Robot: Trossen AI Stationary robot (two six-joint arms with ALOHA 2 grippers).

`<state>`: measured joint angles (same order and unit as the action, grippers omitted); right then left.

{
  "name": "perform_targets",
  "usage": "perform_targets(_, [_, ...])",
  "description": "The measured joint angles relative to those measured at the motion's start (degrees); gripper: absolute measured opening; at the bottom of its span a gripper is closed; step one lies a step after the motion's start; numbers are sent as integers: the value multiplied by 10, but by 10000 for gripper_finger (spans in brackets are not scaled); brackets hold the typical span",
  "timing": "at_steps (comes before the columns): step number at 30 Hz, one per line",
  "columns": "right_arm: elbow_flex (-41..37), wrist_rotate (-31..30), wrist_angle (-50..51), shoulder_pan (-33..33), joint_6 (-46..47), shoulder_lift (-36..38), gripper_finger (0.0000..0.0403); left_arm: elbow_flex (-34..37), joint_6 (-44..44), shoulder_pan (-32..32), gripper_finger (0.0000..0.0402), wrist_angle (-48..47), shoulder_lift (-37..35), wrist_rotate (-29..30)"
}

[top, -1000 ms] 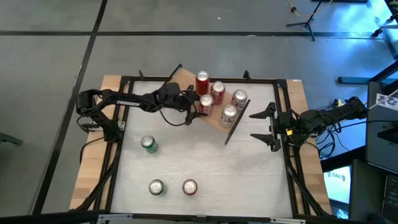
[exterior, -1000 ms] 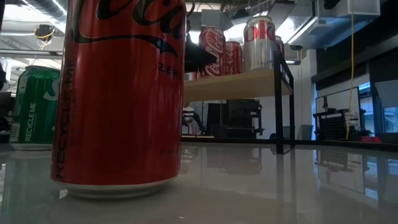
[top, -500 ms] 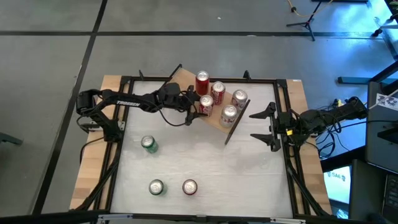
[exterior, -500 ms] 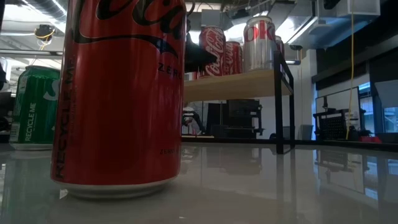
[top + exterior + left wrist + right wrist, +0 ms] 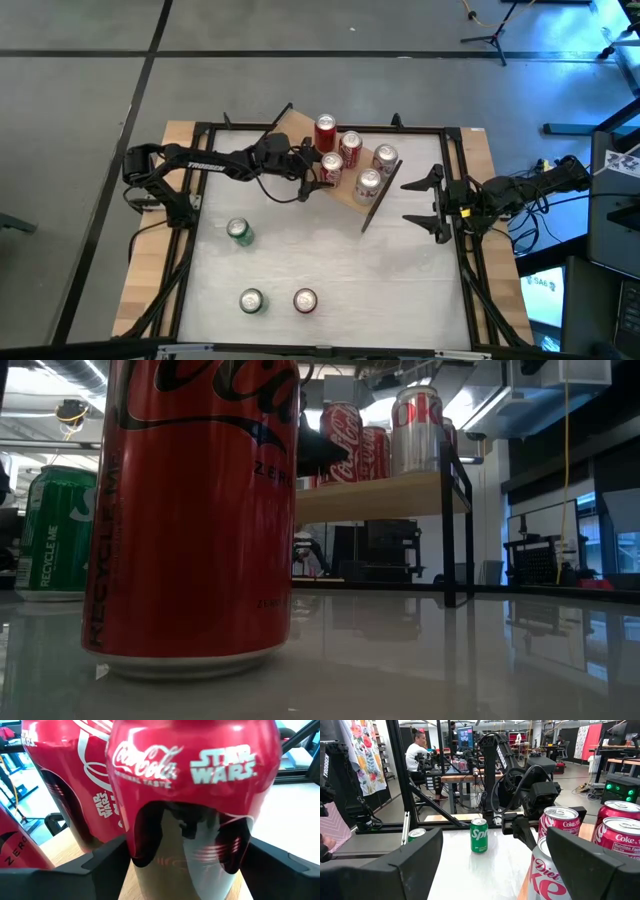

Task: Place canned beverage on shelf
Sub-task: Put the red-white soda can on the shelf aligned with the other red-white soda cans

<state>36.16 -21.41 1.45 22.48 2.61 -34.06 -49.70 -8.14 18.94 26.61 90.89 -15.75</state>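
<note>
A: Left gripper (image 5: pixel 182 870) straddles the red Star Wars can (image 5: pixel 192 795) standing on the shelf (image 5: pixel 345 190), fingers (image 5: pixel 95 865) either side; contact unclear.

B: Advice: spread fully, back straight out, avoid neighbouring cans (image 5: pixel 350 148). Right gripper (image 5: pixel 432 205) idles, almost fully open, beside the shelf.

The table (image 5: pixel 330 260) is evenly lit from overhead, with a bluish cast at the upper right of the high view. In the low view, the near red can (image 5: pixel 195 510) is backlit and the glossy tabletop mirrors bright ceiling lights.
</note>
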Motion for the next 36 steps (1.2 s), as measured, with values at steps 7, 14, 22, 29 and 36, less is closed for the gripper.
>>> perform_targets(7, [0,0,0,0,0,0,349,0,0,0,363,2,0,4])
perform_targets(14, [0,0,0,0,0,0,349,0,0,-7,370,2,0,3])
perform_targets(22, [0,0,0,0,0,0,349,0,0,0,370,1,0,21])
perform_targets(29, [0,0,0,0,0,0,349,0,15,2,370,-4,0,31])
perform_targets(36, [0,0,0,0,0,0,349,0,20,2,370,-9,-3,31])
